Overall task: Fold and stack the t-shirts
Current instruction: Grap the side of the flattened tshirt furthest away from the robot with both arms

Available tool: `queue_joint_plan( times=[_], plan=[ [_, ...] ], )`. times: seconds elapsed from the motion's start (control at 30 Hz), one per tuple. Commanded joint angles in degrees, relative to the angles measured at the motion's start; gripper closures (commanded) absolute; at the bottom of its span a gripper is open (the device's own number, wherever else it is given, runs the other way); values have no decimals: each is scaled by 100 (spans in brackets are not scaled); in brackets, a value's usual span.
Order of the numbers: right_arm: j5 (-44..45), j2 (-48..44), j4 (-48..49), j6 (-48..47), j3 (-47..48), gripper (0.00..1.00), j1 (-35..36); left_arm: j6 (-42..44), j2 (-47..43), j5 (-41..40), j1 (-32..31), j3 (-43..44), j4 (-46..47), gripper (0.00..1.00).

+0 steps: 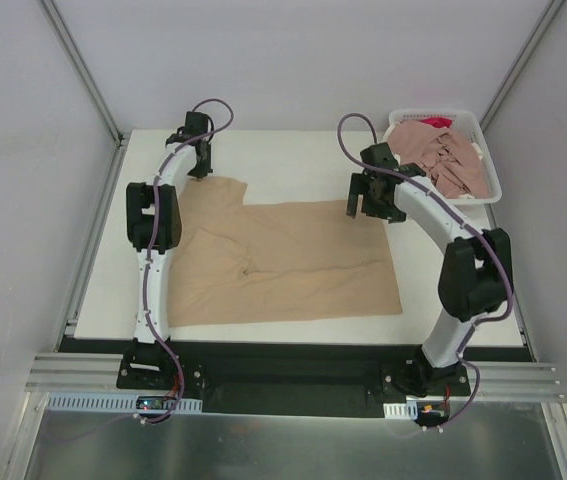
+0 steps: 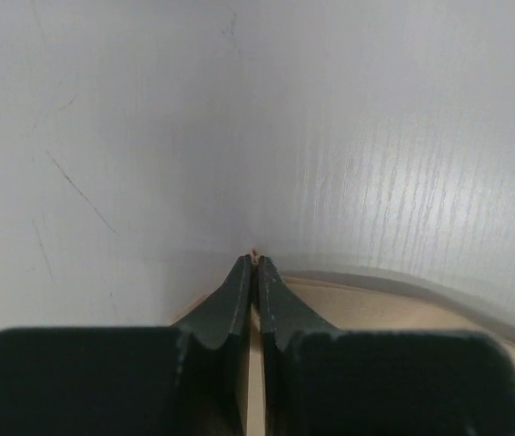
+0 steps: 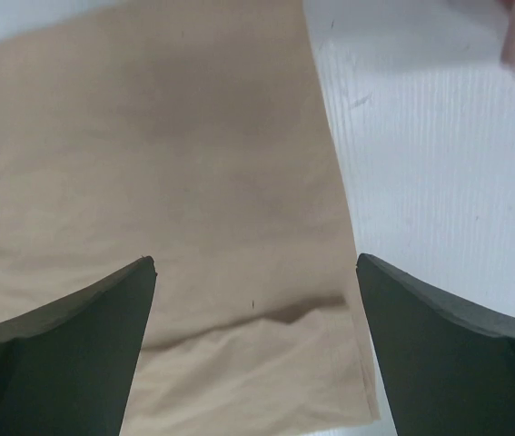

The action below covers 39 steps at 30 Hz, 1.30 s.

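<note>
- The tan shirt point(image 1: 293, 265) lies spread flat in the middle of the bench point(image 1: 293, 155), so its edges are free to be taken for a fold. It is not folded yet.
- The left tool point(image 1: 200, 165) is at the far left corner of the shirt, where the sleeve ends. In its wrist view the jaws are pressed together and a small bit of tan cloth shows between the tips, so I judge that it pinches the sleeve edge. A corner is the sensible place to hold, because thin cotton follows the point that is lifted.
- The right tool point(image 1: 368, 208) hangs over the far right edge of the same shirt with its jaws spread wide. In its wrist view the cloth edge runs between the two fingers, and nothing is caught. It seems placed there to take the second far corner, so that both arms can carry the far edge together.
- The pink shirts point(image 1: 453, 160) lie crumpled in the basket point(image 1: 493, 185) at the far right of the bench, well apart from the tan one. They wait there, I think, so the working area stays free for one shirt at a time.
- The task looks to be at its beginning: no folded shirt and no stack can be seen.
- One risk: if only one corner rises, the cloth may slide and wrinkle.
</note>
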Motion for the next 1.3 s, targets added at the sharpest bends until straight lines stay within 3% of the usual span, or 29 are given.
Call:
queue_joint_plan(
  times=[0.0, 0.3, 0.53, 0.77, 0.9, 1.27],
  plan=[
    [590, 830, -215, 194, 974, 3, -157, -219, -599, -41, 7, -131, -404, 100],
    [872, 2720, -250, 265, 3283, 3, -272, -606, -1575, -93, -2, -902, -228, 100],
    [714, 3757, -426, 405, 4113, 1, -315, -887, -2226, 161, -19, -1949, 106, 100],
    [609, 3715, -383, 432, 3649, 11, -342, -1195, -3103, 310, -98, -3030, 536, 100],
    [600, 3373, -269, 546, 3183, 25, -342, -1345, -3500, 214, -142, -3672, 695, 100],
    [960, 2994, -215, 485, 2654, 27, -307, -1477, -4353, 38, -300, -4665, 932, 100]
  ],
)
